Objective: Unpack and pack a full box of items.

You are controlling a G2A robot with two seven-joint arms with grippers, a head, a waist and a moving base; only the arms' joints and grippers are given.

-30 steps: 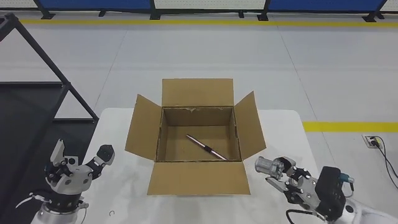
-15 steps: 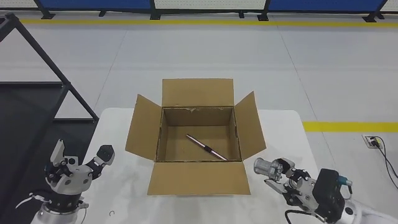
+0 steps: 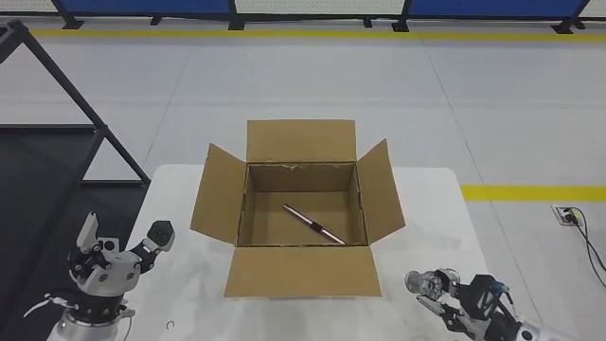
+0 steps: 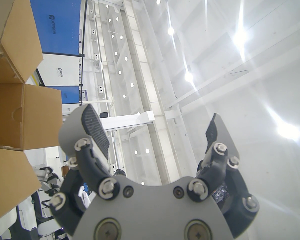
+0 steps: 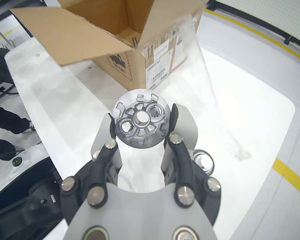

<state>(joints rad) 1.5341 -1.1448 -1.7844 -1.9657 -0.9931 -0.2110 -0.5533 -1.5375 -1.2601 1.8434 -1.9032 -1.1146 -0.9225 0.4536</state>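
Observation:
An open cardboard box (image 3: 301,206) stands mid-table with all flaps spread; a thin metal rod (image 3: 313,224) lies on its floor. My right gripper (image 5: 142,124) is shut on a round grey metal gear-like part (image 5: 140,118), held just off the box's front right corner; from above that part (image 3: 422,283) sits low over the white table near its front edge. My left gripper (image 4: 155,128) stands open and empty, pointing upward at the table's front left (image 3: 121,246), with the box's flaps (image 4: 13,51) beside it.
The white table (image 3: 426,208) has bare room right of the box and along its front. A small ring-shaped object (image 5: 202,161) lies on the table beside my right gripper. A black frame (image 3: 57,114) stands to the left.
My right gripper has drawn back toward the table's front edge with the metal part in it. The left arm has not moved.

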